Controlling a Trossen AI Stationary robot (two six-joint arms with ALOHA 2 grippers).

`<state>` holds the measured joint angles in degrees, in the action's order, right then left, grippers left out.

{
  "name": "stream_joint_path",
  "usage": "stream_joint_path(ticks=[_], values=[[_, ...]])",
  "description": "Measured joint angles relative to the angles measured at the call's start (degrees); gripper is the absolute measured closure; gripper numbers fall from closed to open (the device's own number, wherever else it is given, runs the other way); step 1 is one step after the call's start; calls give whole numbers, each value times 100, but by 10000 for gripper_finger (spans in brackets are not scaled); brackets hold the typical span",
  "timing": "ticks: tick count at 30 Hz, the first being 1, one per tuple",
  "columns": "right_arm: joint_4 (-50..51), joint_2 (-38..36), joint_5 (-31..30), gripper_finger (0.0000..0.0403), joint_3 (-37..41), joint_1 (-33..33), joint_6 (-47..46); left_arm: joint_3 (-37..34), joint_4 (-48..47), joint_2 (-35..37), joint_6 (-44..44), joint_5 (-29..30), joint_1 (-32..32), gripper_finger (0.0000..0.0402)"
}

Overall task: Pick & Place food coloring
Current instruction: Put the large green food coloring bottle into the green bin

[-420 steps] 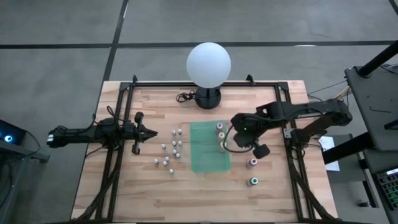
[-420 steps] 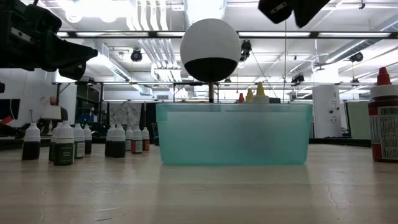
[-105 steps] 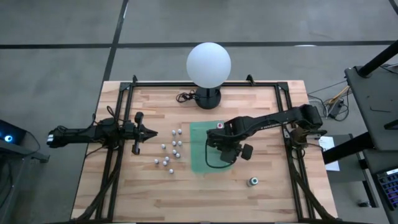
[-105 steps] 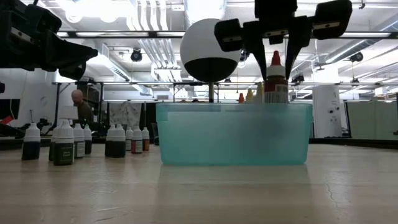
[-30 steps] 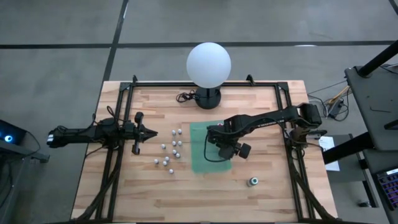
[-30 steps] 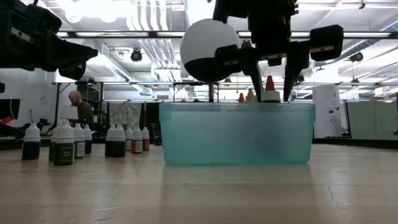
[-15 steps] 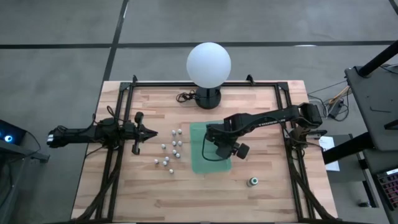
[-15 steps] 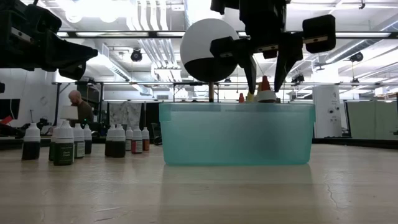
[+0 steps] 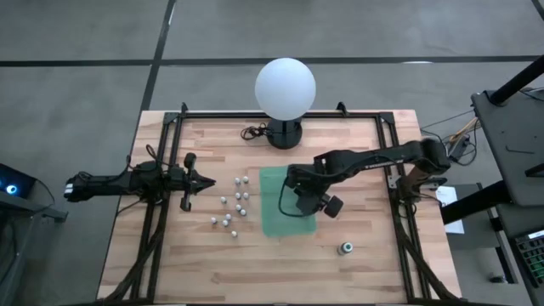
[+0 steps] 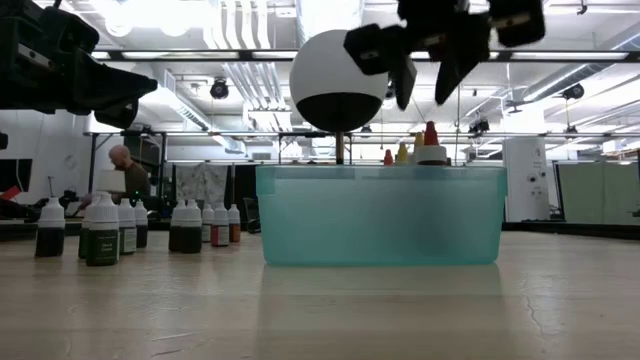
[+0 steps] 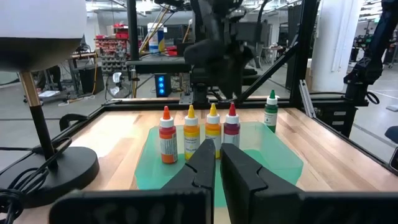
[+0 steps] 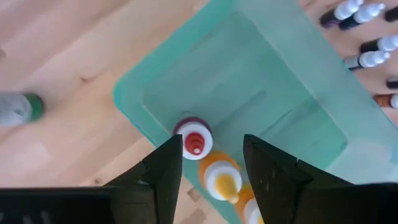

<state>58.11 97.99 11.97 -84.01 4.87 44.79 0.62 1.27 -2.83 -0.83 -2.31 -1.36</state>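
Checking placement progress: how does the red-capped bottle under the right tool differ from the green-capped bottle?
The red-capped bottle stands inside the teal bin, at the end of a row with three other coloured bottles; the green-capped bottle stands alone on the wooden table, outside the bin. The open right tool hangs directly above the red one; no tool is near the green one. Both stand upright, and neither is held.
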Motion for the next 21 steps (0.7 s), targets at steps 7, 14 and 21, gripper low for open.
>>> stream_joint_path(ticks=[7,14,21], values=[[60,-506,0,243,2,324,-983,0,0,0,0,0,0,401],[152,-829,6,239,7,753,-1856,0,1,2,1,0,1,401],[166,-878,5,243,12,919,-2396,0,1,0,0,0,1,401]])
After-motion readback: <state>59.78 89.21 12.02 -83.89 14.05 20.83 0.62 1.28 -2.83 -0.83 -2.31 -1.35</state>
